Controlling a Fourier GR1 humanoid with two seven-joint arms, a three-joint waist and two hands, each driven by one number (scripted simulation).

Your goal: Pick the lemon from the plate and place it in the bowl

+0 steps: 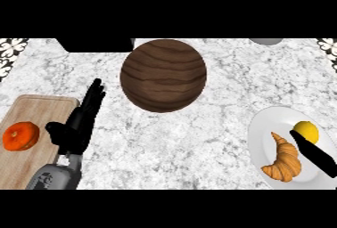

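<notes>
A yellow lemon lies on the white plate at the right, with a croissant beside it. My right hand comes in from the right edge over the plate, its straight fingers reaching up to the lemon's lower side; the fingertips look close to or touching it. The brown wooden bowl stands at the counter's upper middle, with nothing inside. My left hand rests open at the left, fingers pointing up.
A wooden cutting board at the left carries an orange. A black object sits at the counter's far edge and a grey thing shows at the top right. The marble counter spreads between bowl and plate.
</notes>
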